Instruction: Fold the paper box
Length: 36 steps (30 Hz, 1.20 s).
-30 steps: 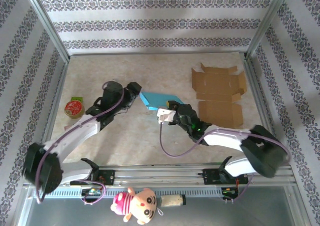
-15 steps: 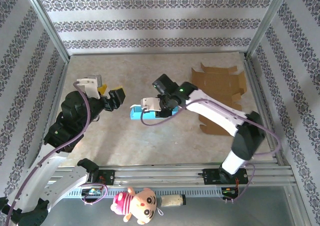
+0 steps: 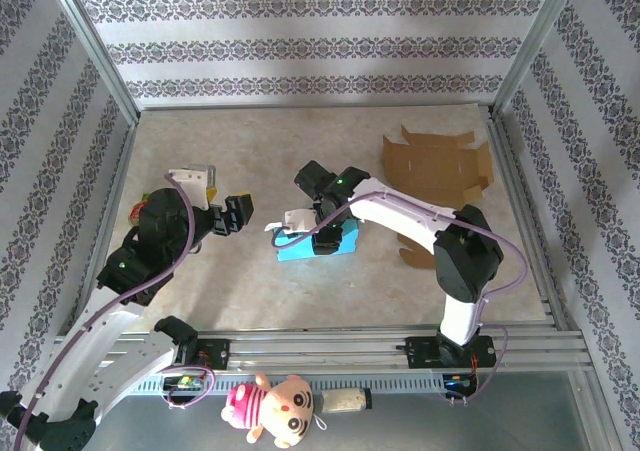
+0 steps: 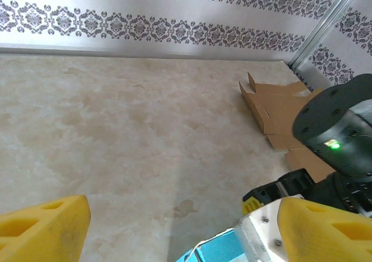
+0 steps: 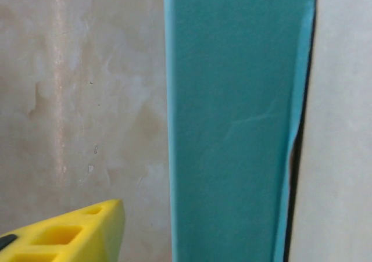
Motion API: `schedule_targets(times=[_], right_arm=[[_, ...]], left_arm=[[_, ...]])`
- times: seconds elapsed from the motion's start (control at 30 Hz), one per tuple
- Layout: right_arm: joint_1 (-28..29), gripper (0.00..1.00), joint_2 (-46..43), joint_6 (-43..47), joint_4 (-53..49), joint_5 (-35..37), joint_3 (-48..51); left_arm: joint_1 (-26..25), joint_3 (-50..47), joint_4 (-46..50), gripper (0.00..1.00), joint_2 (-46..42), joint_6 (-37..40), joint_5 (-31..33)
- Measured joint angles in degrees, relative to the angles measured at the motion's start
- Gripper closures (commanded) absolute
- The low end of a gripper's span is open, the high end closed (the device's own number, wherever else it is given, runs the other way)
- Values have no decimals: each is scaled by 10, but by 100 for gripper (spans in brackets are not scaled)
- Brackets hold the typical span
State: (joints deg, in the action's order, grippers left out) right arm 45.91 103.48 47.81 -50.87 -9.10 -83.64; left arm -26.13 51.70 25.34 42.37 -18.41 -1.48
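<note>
The paper box [image 3: 318,241] is a flat light-blue shape lying on the table's middle. In the right wrist view it is a teal panel [image 5: 238,122] running top to bottom. My right gripper [image 3: 318,218] hovers right over it. One yellow finger [image 5: 70,233] stands clear of the box's left edge, so the jaws are open. My left gripper [image 3: 232,216] is left of the box, wide open and empty. Its yellow fingers [image 4: 43,227] frame bare table and a blue box corner [image 4: 215,250].
Flat brown cardboard [image 3: 437,166] lies at the back right, with another piece [image 3: 425,254] partly under the right arm. A red tape roll [image 3: 135,211] peeks out behind the left arm. A plush toy [image 3: 270,406] sits below the front rail.
The right gripper carried the blue box left and toward the front, then opened off it. The left arm pulled back to the left and opened wider.
</note>
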Motion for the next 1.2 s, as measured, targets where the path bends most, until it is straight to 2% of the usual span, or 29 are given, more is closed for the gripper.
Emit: schedule_targets(times=[0.23, 0.47, 0.57, 0.67, 0.8, 0.87, 0.93, 1.07, 1.2], right_arm=[[-7, 30, -76, -10, 34, -35, 19], [-37, 29, -96, -64, 55, -78, 21], [-77, 29, -133, -159, 98, -116, 46], [-149, 32, -206, -299, 151, -145, 103], [-255, 28, -306, -449, 195, -185, 195], [-269, 32, -333, -483, 198, -196, 234], [-269, 42, -337, -503, 192, -208, 257], [-269, 49, -315, -520, 184, -226, 265], [-269, 62, -300, -520, 184, -230, 270]], left_arm=[[0, -1, -1, 16, 14, 1, -17], [0, -2, 0, 19, 38, 9, -49], [0, 5, 11, 23, 63, 0, -62], [-2, 20, 38, 26, 90, -14, -74], [-9, 43, 90, 27, 122, -18, -89], [-10, 44, 109, 27, 131, -16, -100], [-12, 44, 129, 27, 137, -12, -108], [-12, 44, 147, 26, 140, 2, -120], [-12, 44, 150, 23, 140, 11, -123]])
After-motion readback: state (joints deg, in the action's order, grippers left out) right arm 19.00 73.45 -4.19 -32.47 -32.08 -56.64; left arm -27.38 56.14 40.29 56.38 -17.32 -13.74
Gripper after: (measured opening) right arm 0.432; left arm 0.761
